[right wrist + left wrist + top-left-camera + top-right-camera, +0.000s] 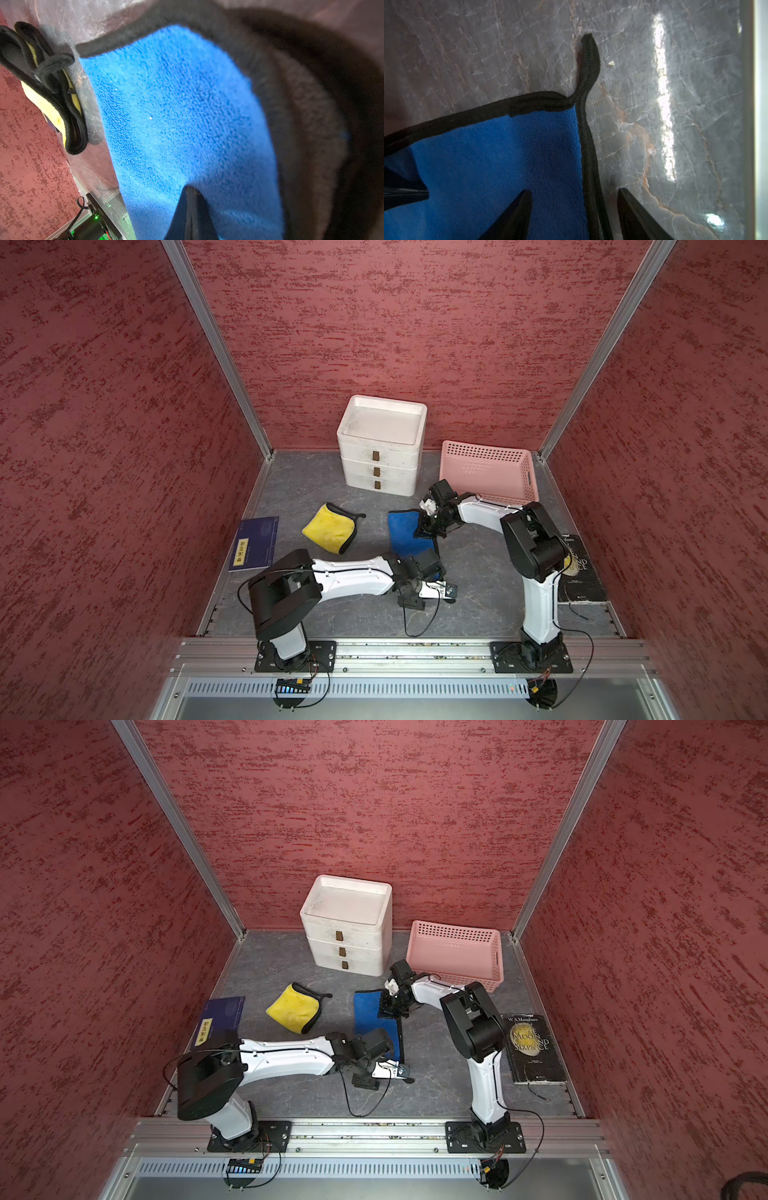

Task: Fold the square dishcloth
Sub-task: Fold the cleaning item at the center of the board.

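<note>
Top view: book reads "W.S.Maugham", "Moon and Sixpence"; right gripper clamps dishcloth; left gripper spread.

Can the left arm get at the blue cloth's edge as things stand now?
Probably yes: the open left gripper straddles the blue cloth's black edge, one finger over the cloth, one over bare table. Nothing blocks it.

The right gripper pinches blue dishcloth near yellow cloth.
</note>
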Action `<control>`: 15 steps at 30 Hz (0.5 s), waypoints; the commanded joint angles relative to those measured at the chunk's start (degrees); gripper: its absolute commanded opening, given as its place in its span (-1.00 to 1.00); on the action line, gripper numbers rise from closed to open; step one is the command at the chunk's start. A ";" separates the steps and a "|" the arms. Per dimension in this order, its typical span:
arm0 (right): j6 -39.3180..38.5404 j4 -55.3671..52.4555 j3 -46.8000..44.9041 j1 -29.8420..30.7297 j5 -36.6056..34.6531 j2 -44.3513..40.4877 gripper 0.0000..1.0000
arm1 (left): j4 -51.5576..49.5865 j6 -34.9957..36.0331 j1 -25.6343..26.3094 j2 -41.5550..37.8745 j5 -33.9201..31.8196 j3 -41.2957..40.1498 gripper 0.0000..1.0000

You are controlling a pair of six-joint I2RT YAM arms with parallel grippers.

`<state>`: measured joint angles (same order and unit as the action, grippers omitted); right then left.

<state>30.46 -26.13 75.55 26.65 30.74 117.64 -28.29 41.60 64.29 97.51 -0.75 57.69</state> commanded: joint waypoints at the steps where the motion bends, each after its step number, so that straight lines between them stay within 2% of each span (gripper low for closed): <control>1: -0.93 -1.60 -3.34 -0.33 -4.45 0.75 -1.00 | 1.33 0.06 -0.25 2.07 -1.36 1.96 0.34; 6: -1.02 -0.95 -4.69 -0.33 -4.90 -0.34 -1.00 | -0.51 0.34 -0.57 4.76 -0.78 2.01 0.31; 10: -0.80 -0.51 -5.87 -0.22 -5.28 -2.49 -1.00 | -0.79 0.74 -1.11 7.37 -1.41 0.88 0.20; 13: -0.47 -0.37 -7.50 -0.05 -6.22 -6.55 -1.00 | -2.85 0.54 -1.67 8.30 -1.75 1.21 -0.05; 15: 1.29 1.17 -10.35 0.41 -8.77 -11.51 -1.00 | -6.48 0.52 -1.88 7.32 -0.74 1.58 -0.50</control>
<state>30.85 -23.40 66.85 26.76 26.55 109.86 -29.02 41.43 63.24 102.41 -1.04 60.27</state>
